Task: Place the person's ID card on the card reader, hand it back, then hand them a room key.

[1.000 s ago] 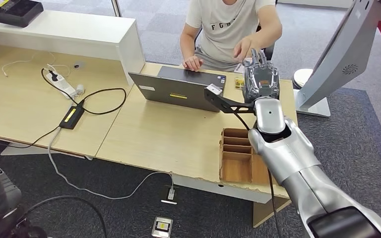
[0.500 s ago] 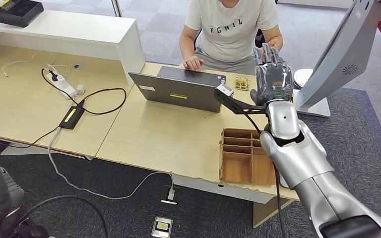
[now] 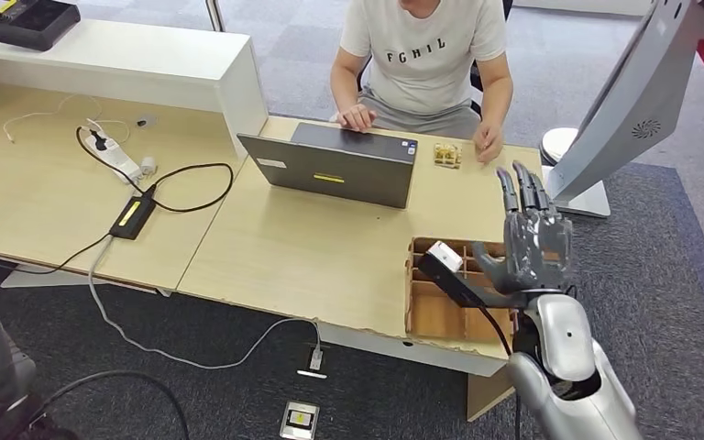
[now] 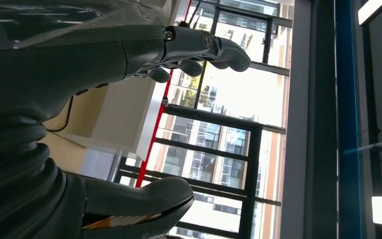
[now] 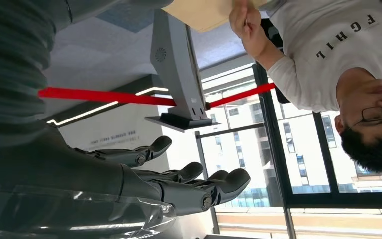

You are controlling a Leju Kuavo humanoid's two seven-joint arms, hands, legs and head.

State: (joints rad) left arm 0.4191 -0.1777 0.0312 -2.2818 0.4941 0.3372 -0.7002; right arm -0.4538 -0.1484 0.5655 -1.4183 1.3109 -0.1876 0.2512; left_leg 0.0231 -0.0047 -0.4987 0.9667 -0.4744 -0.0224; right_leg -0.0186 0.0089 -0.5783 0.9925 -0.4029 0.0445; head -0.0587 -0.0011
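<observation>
Head view: the right hand (image 3: pixel 533 240) is seen raised above the brown wooden compartmented organiser box (image 3: pixel 440 295) at about five o'clock on the light wooden tabletop (image 3: pixel 312 247), its dark fingers spread and straight, with nothing held; the right wrist view confirms fingers (image 5: pixel 179 175) extended and empty. The left hand (image 4: pixel 199 50) is shown in the left wrist view with fingers extended and nothing seen in it. Neither an ID card nor a card reader can be made out with certainty, and no room key can be identified; whether one lies in the organiser box cannot be told. A small yellowish object (image 3: pixel 446 154) rests at about one o'clock, just beside the seated person's hand (image 3: pixel 488 144), to the right of the open grey laptop (image 3: pixel 335 163). It is judged that the card steps may be finished and the key handover remains, though this is not established.
</observation>
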